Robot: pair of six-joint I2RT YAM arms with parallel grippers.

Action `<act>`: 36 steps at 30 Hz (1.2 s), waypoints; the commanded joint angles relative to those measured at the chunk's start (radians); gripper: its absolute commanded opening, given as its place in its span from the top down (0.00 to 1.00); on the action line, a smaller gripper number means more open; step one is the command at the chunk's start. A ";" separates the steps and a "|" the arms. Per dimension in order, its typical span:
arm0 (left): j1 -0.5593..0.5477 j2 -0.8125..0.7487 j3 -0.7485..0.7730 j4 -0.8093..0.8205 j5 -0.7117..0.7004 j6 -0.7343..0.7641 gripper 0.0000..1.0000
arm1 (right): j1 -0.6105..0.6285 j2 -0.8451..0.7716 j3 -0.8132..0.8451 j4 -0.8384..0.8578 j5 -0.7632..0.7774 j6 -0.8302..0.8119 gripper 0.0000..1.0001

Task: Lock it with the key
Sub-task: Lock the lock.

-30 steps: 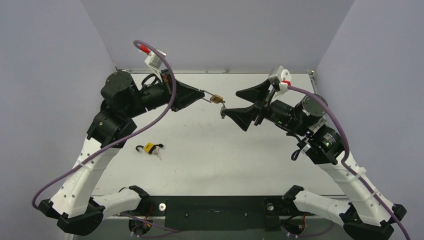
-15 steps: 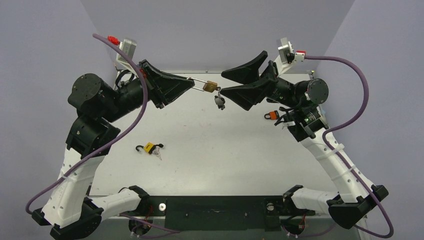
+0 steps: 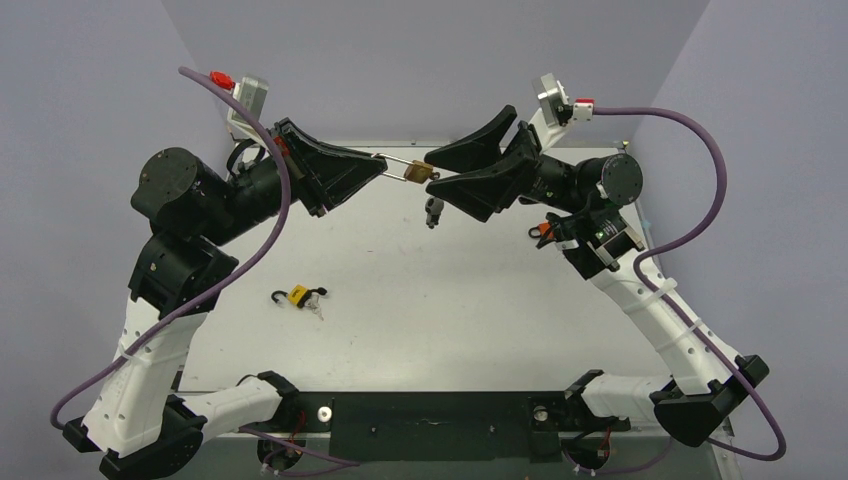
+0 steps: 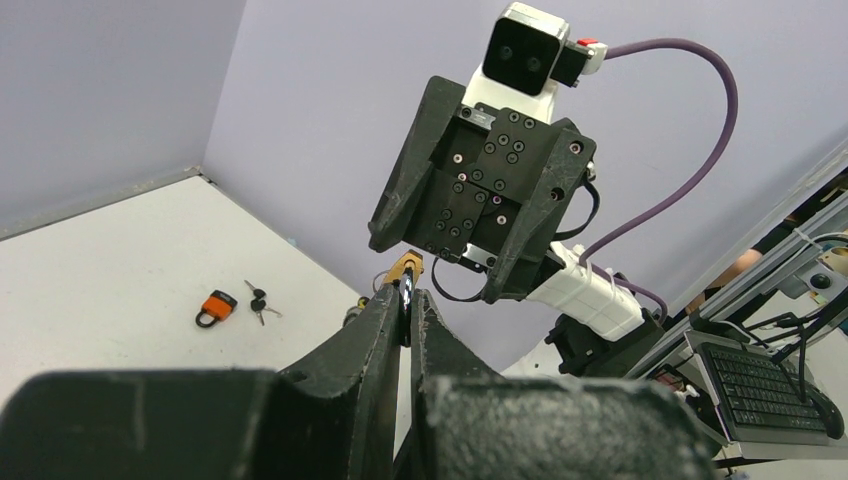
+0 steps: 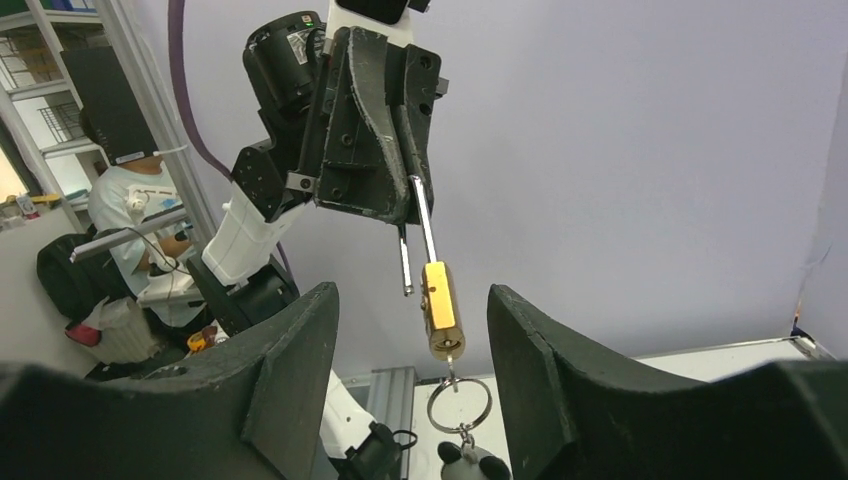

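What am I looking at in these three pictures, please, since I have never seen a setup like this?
These are two robot arms bolted at a table's near edge, each ending in a two-finger tool. One picture looks down from above; the other two come from wrist cameras. The left tool is shut on the shackle of a brass padlock, held in the air; a key ring hangs beneath it. The right tool is open, one finger either side of that padlock, not touching. On the table lie a yellow padlock beside keys and an orange padlock beside more keys.
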 commanded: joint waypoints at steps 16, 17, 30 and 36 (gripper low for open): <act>-0.005 -0.004 0.051 0.052 0.002 -0.005 1.00 | 0.022 0.023 0.038 -0.033 -0.008 -0.063 0.56; -0.005 -0.004 0.050 0.053 0.002 -0.006 1.00 | 0.023 0.023 0.036 -0.033 -0.006 -0.064 0.56; -0.004 -0.005 0.039 0.058 0.001 -0.014 1.00 | 0.022 0.021 0.019 -0.048 -0.004 -0.085 0.61; -0.004 -0.008 0.034 0.059 0.002 -0.014 1.00 | 0.022 0.022 0.021 -0.051 -0.001 -0.085 0.63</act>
